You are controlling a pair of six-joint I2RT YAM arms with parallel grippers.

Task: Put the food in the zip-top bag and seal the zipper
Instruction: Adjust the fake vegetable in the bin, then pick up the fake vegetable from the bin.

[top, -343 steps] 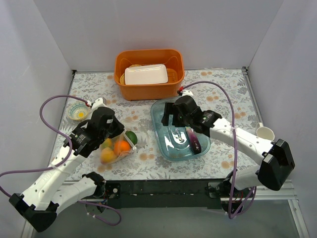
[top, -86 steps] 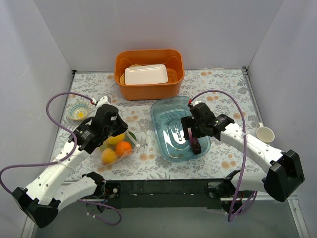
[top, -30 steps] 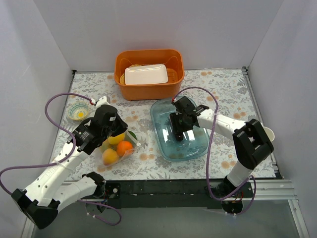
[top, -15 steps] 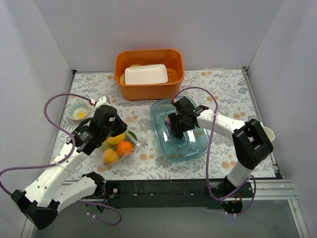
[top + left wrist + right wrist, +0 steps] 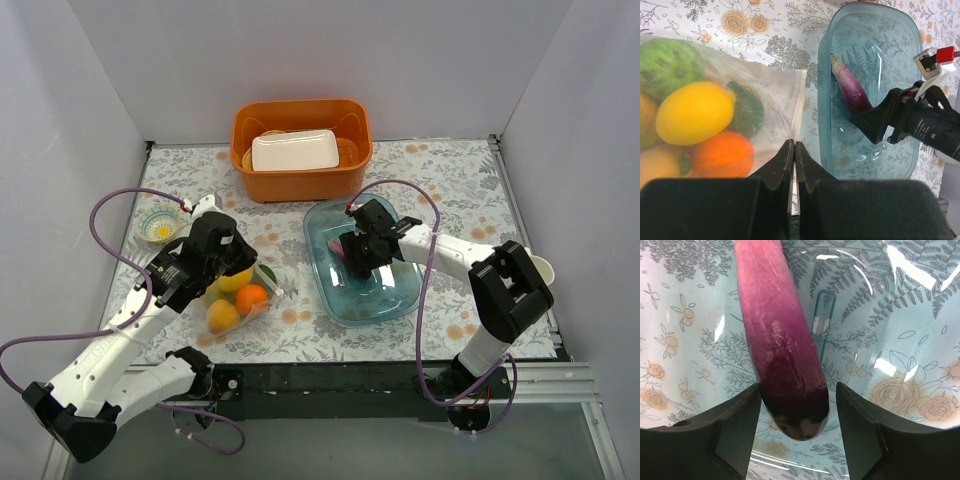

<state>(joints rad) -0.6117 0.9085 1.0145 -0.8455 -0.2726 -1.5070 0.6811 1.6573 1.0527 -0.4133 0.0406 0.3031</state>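
Observation:
The clear zip-top bag [image 5: 775, 95] lies on the table left of the blue tray [image 5: 910, 50]. It holds a yellow lemon [image 5: 695, 112], an orange [image 5: 722, 154] and green pieces [image 5: 667, 62]. My left gripper [image 5: 793, 150] is shut on the whitish zipper strip [image 5: 799, 107] at the bag's mouth. It also shows in the top view [image 5: 228, 268]. The purple eggplant [image 5: 775, 340] lies in the blue tray [image 5: 400, 300]. My right gripper [image 5: 797, 395] is open, with its fingers on either side of the eggplant's dark end. In the top view it [image 5: 358, 255] is over the tray's left part.
An orange basket [image 5: 345, 170] holding a white tray [image 5: 293, 150] stands at the back. A small patterned bowl [image 5: 158, 226] sits at the far left. A white cup [image 5: 540, 268] sits at the right edge. White walls enclose the table.
Since 2.9 s ago my right gripper has swung from the tray's right side to its left part, and the eggplant now lies there. In the last second it has moved slowly. The left arm has stayed still.

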